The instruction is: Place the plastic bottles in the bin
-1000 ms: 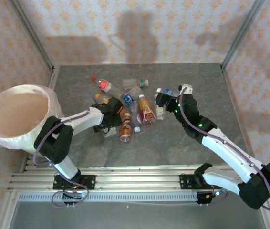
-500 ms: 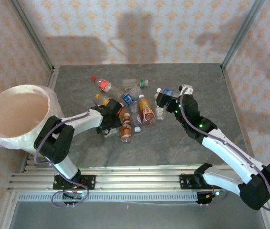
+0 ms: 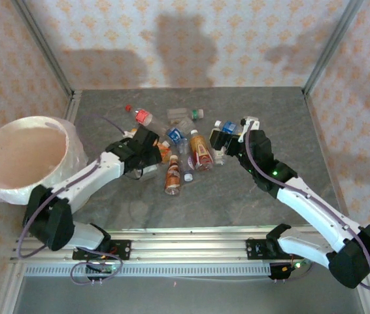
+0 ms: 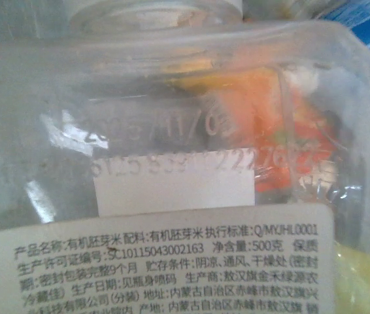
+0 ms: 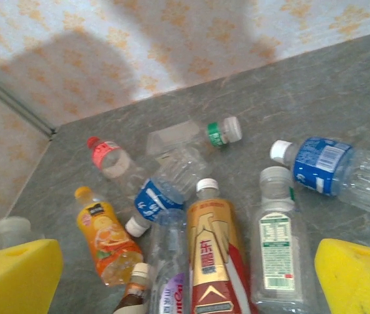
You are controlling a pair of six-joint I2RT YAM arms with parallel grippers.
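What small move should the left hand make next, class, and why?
Likely close the left hand firmly on the clear white-labelled bottle and lift it. That bottle sits right against its wrist camera, at the pile's left edge, and the bin stands beside that arm.

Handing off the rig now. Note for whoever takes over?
Left gripper: shut on a clear white-labelled bottle at the left edge of the bottle pile.
Right gripper: open, empty, above the pile's right side.
Bin: far left, no bottles visible inside.
Pile: mid-table.
Done: nothing binned.
Left: bin this bottle, then the rest.
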